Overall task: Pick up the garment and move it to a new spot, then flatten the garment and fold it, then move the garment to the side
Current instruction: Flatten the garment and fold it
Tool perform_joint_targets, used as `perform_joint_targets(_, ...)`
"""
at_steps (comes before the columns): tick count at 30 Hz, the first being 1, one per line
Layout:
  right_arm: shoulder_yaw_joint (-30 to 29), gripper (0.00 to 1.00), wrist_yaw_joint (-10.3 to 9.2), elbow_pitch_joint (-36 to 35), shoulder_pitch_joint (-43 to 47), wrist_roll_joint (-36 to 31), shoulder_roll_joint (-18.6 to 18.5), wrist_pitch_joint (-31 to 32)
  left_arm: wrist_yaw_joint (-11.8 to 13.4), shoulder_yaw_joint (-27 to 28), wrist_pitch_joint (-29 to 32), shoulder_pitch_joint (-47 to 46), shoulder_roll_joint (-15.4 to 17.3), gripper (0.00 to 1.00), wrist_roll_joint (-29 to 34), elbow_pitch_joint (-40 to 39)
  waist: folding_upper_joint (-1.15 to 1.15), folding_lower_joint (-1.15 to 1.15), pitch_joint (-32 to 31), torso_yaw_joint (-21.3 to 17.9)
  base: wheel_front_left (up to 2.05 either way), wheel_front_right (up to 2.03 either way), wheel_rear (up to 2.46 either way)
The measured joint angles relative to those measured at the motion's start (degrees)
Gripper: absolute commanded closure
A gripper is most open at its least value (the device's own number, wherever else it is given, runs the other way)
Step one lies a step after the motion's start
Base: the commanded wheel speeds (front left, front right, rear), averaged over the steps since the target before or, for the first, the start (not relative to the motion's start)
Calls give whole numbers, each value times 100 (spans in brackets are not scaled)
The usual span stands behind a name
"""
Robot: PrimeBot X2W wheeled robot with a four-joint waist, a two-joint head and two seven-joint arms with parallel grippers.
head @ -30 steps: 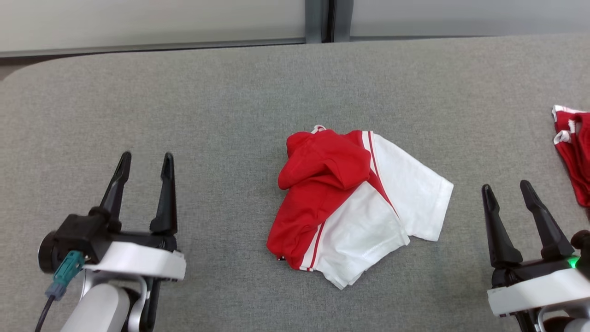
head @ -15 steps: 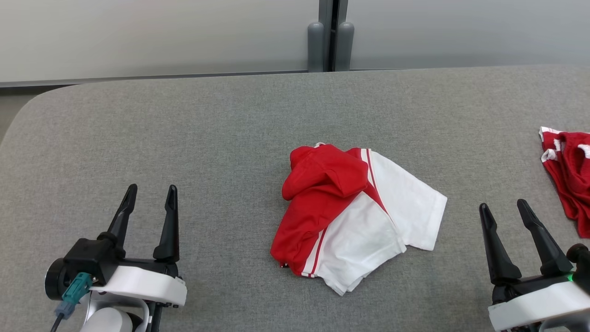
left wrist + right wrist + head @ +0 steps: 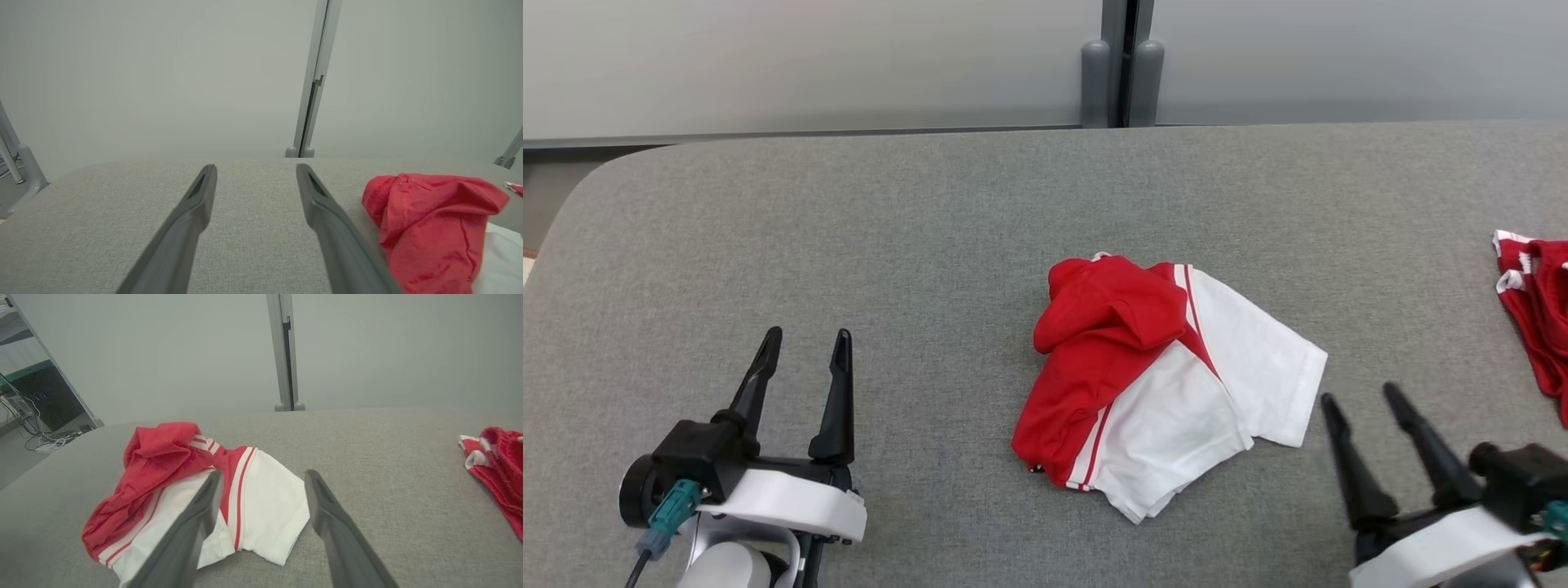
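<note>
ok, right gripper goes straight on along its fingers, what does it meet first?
Can't say for sure; the right gripper's open jaws frame the garment's white edge in the wrist view. The gripper is raised above the cloth, but its exact height is unclear, so it might skim over.

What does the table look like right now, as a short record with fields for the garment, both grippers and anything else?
surface: grey fabric-covered table
garment: red and white garment, crumpled, near the table's middle, not held
left gripper: open, empty, well apart from the garment on its left
right gripper: open, empty, close to the garment's right edge
other: second red garment with white trim, at the table's right edge
</note>
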Motion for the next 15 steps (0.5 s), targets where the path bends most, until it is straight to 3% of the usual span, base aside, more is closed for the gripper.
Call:
perform_joint_targets(9,1603,0,0,659,-84,512,-148,532,-119,-40,-8,-320,-218,0,93,44,0,0,303,214,0,0,0)
perform_joint_targets(15,2005,0,0,951,-418,660,-207,517,-201,26,-8,-439,-383,0,180,90,0,0,500,360,0,0,0)
